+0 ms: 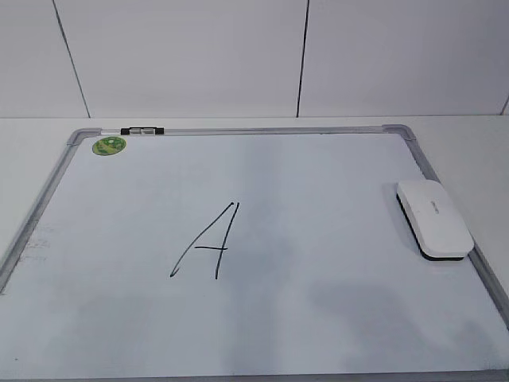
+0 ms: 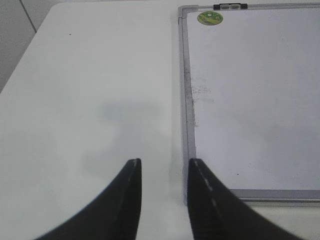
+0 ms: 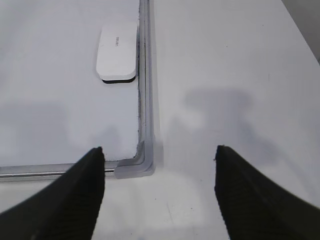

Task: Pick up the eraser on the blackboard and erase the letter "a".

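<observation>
The eraser point(image 1: 433, 217), a white block with a black base, lies on the whiteboard point(image 1: 318, 239) by its right frame. It also shows in the right wrist view point(image 3: 117, 51). A large capital "A" point(image 1: 208, 243) is drawn mid-board. No small "a" shows in any view. My right gripper point(image 3: 159, 150) is wide open and empty above the board's near right corner, well short of the eraser. My left gripper point(image 2: 164, 162) is open and empty over the table beside the board's left frame point(image 2: 186, 100). Neither gripper shows in the exterior view.
A round green sticker point(image 1: 109, 145) and a small black marker clip point(image 1: 141, 130) sit at the board's far left corner. The white table point(image 2: 90, 90) extends left of the board and also right of it point(image 3: 225, 75). A white wall point(image 1: 238, 56) stands behind.
</observation>
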You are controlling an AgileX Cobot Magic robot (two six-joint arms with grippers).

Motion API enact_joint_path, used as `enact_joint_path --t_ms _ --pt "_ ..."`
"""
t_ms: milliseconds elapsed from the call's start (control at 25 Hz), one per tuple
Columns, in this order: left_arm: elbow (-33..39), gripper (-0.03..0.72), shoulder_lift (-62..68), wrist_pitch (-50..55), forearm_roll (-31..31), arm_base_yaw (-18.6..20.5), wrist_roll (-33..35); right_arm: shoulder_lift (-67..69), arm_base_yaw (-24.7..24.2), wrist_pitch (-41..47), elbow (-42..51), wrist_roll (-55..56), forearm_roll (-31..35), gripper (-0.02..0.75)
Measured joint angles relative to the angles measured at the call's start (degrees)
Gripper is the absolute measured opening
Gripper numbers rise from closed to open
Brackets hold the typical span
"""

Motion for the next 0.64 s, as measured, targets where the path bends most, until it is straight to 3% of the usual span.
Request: enact_joint_path --t_ms 640 --pt "0.0 0.235 0.0 0.0 0.0 0.0 0.0 0.0 0.0 0.0 0.0 0.0 0.0 0.522"
